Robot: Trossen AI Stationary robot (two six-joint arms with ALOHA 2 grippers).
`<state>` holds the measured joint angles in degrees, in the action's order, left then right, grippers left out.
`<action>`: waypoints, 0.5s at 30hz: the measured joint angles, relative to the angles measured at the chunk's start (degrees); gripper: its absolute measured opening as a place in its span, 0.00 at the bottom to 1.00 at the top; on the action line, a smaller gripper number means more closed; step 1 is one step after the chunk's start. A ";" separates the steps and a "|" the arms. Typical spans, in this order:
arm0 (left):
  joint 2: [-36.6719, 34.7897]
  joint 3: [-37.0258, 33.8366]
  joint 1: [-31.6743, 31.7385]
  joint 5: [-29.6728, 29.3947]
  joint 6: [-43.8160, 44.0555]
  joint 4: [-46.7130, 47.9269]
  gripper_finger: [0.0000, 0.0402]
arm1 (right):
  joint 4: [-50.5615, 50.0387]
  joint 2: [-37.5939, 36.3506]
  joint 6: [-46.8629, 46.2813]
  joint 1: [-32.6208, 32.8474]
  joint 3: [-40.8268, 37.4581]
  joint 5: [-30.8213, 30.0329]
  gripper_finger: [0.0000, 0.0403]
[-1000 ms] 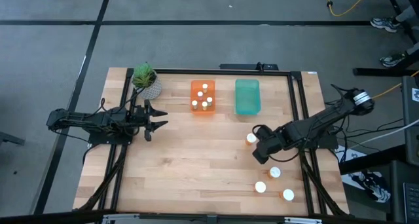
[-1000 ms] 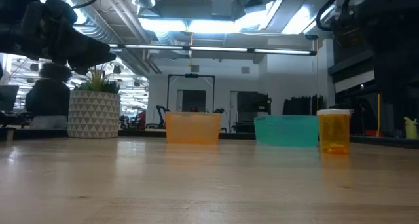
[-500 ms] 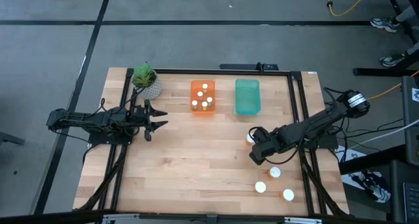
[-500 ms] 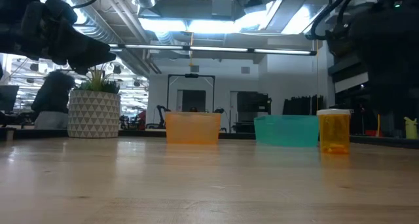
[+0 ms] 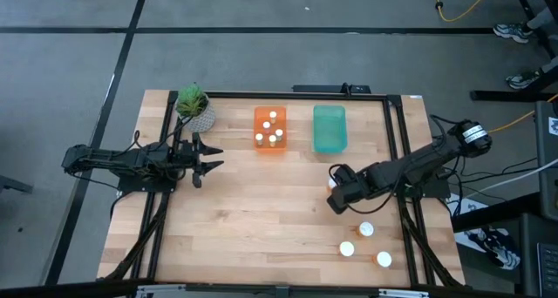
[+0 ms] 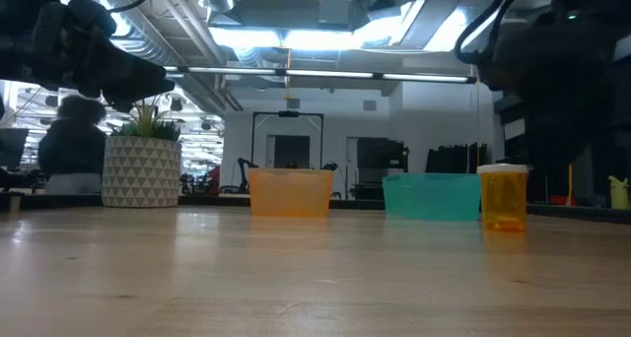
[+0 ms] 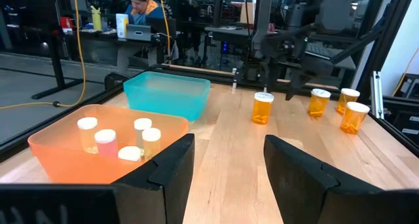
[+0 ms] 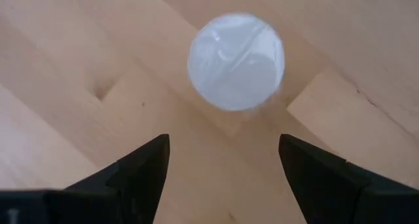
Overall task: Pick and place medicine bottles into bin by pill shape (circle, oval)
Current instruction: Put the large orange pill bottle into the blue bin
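With fingers spread, right tool [image 8: 222, 168] over bottle [image 8: 236, 61], untouched.

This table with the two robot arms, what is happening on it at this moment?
The right gripper hangs open directly above one amber medicine bottle near the teal bin, apparently about to grasp it. The left gripper waits open beside the potted plant. The orange bin holds five small bottles; the teal bin holds none. Three more amber bottles stand near the table's right front corner.
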<state>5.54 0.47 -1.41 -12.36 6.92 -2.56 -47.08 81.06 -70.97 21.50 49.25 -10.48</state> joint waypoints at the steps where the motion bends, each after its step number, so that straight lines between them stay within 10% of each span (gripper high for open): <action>1: 0.00 0.00 0.00 0.00 -0.02 0.01 0.44 | 0.09 0.00 -0.75 -0.36 0.00 0.00 0.72; 15: 0.00 0.00 0.00 0.00 0.00 0.00 0.44 | 0.99 -0.04 2.26 -0.83 0.09 1.09 0.73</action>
<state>5.54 0.47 -1.41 -12.36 6.92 -2.56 -46.09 81.01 -68.71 20.67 49.34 -9.39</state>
